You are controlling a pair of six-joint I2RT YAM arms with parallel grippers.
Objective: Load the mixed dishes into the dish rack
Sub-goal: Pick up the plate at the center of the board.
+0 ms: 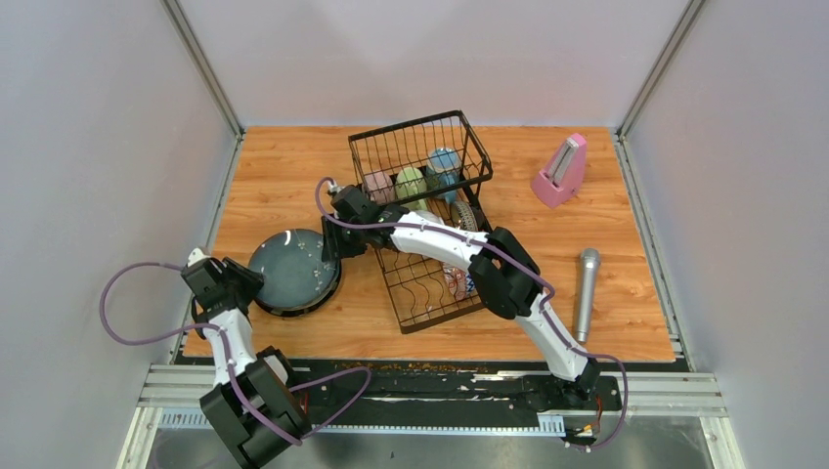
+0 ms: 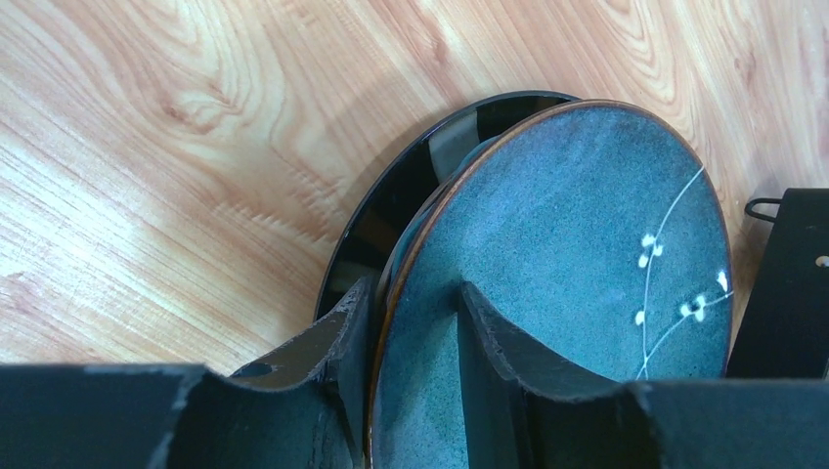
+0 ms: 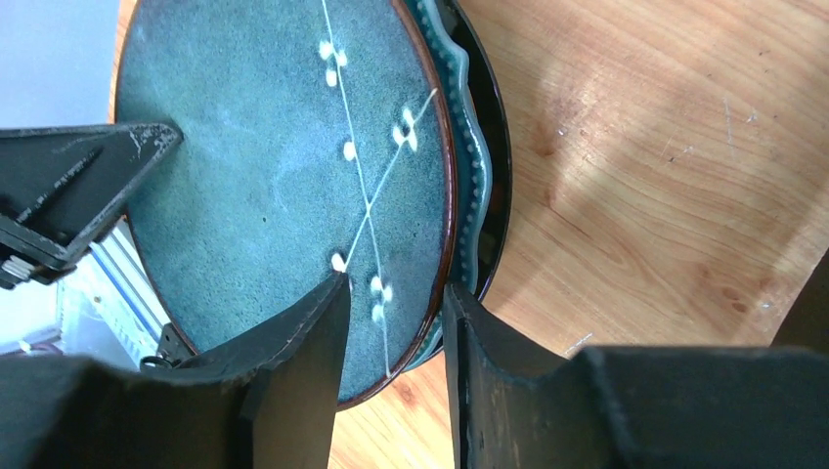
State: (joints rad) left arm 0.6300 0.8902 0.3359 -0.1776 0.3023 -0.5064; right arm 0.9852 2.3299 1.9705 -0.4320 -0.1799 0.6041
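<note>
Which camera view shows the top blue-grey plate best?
The right wrist view: the plate fills much of its left half, with its white blossom pattern sharp. The left wrist view shows about half, with part of the pattern. The top external view shows it small.

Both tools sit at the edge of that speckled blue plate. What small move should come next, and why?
Probably close both tools firmly on the rim of the top plate before lifting. The left tool and right tool straddle that rim from opposite sides, yet whether either grips is unclear. It rests on lower plates beside the dish rack, so a loose hold might drop it.
</note>
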